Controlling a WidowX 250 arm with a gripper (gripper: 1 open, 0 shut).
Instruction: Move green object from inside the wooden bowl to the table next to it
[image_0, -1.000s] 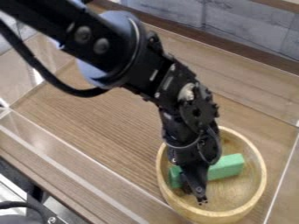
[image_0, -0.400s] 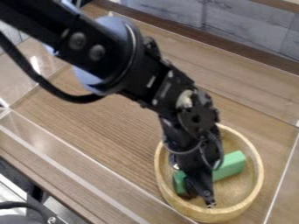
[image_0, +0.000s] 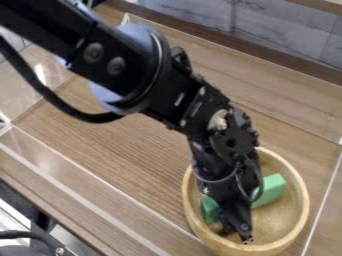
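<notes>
The wooden bowl (image_0: 298, 178) sits on the table (image_0: 120, 130) at the lower right. The green object (image_0: 269, 189) lies flat inside it, slanting up to the right. My gripper (image_0: 235, 218) points steeply down into the bowl and stands over the block's lower left half. Green shows on both sides of the dark fingers (image_0: 243, 232). The black arm hides the jaws' gap, so I cannot tell whether they grip the block.
Low clear acrylic walls (image_0: 47, 165) edge the tabletop at the front left and at the back right. The bulky black arm (image_0: 134, 70) reaches in from the upper left across the table's middle. Bare wood lies left of the bowl.
The wrist has rolled slightly above the green object and the arm leans a touch further right. The block still lies in the bowl, about where it was.
</notes>
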